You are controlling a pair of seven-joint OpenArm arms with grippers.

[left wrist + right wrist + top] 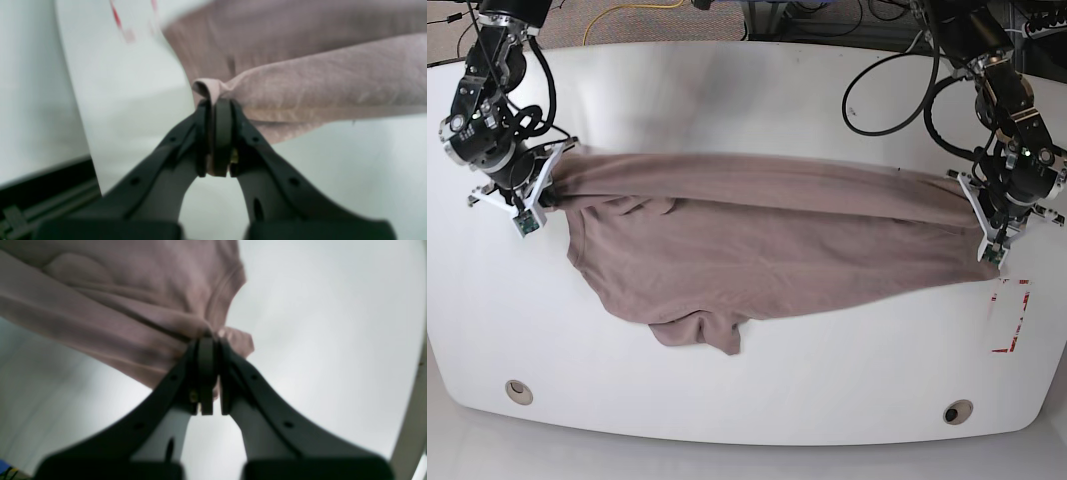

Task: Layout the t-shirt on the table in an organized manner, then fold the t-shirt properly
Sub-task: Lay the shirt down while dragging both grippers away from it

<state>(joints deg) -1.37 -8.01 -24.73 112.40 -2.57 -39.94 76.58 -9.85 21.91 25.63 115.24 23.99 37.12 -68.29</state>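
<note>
Both clamped: left gripper [218, 103] at 3 o'clock, right gripper [208, 338] at 9, each pinching the wrinkly mauve-brown cloth t-shirt [767, 240], stretching it taut over the glossy white table [747, 400], probably flattening before folding.

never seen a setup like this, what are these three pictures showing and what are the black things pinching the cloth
This is a robot with two arms working at a white table. The base view looks down from above and shows both arms. The other two pictures come from small cameras mounted on each arm's wrist, looking along its claw.

The black things are the claws. The left claw, on the right side of the overhead picture, is shut on one end of a mauve-brown t-shirt. The right claw, on the overhead picture's left, is shut on the other end. Between them the shirt is pulled out long across the table, with its lower part bunched and wrinkled.

Also there: a red-and-white tape mark near the left claw, and two round holes along the near edge.
</note>
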